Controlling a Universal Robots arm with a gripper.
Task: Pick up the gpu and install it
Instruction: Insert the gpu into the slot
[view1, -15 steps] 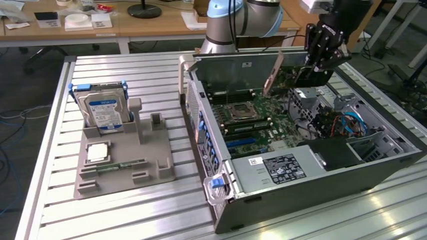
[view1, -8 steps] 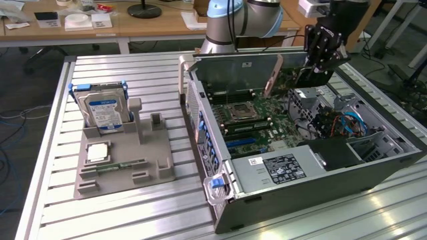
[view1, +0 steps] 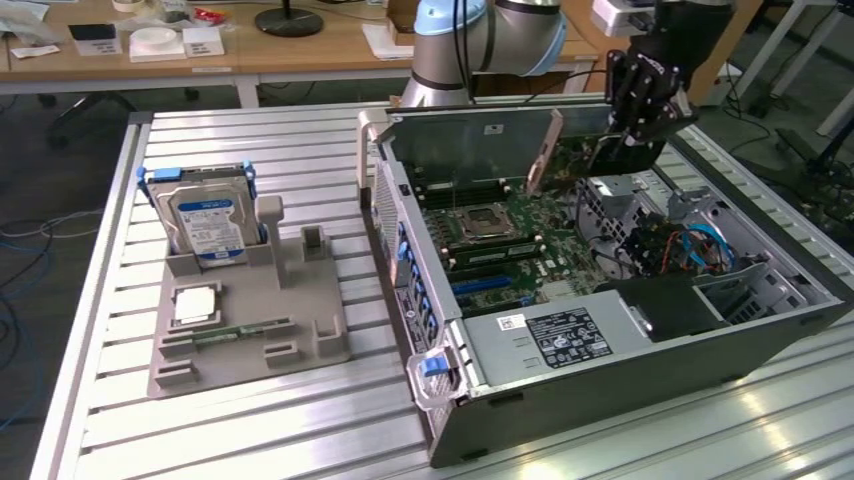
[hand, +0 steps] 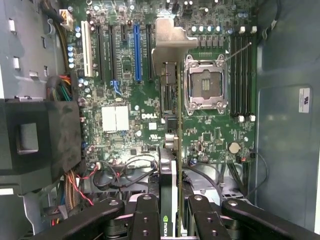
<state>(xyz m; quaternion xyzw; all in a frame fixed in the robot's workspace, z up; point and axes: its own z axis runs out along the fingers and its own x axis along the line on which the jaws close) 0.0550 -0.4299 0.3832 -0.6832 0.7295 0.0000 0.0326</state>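
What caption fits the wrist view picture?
Tool gripping the thin black-and-green gpu card edge-on over the green motherboard.

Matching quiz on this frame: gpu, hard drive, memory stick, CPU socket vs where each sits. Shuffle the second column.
1. gpu
2. hard drive
3. memory stick
4. CPU socket

A. upright in the grey holder
B. on the motherboard
C. lying flat in the grey holder
D. clamped in the gripper

Pairs: 1-D, 2-A, 3-C, 4-B
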